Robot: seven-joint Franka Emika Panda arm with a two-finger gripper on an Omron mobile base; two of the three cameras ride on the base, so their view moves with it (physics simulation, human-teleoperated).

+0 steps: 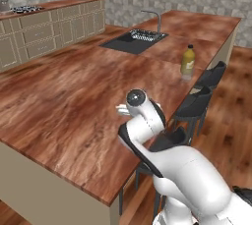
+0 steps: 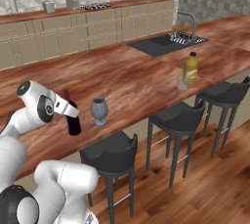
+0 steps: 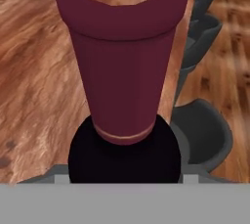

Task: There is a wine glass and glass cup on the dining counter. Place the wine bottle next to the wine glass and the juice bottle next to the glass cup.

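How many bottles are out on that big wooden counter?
2. A dark wine bottle stands beside the wine glass at the counter's near edge; a yellow juice bottle stands farther along, near the sink.

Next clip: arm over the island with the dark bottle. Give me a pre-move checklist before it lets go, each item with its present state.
1. Slim dark wine bottle with dark red neck upright on the reddish-brown wood-grain dining counter: ok.
2. Wine bottle beside the small clear stemmed wine glass, a gap between them: ok.
3. Gripper at the bottle's dark body; whether it is clamped: cannot tell.
4. Wine glass upright, away from the arm: ok.
5. Stout yellow-orange juice bottle beside the clear glass cup: ok.
6. Bottle base fully on the counter: cannot tell.
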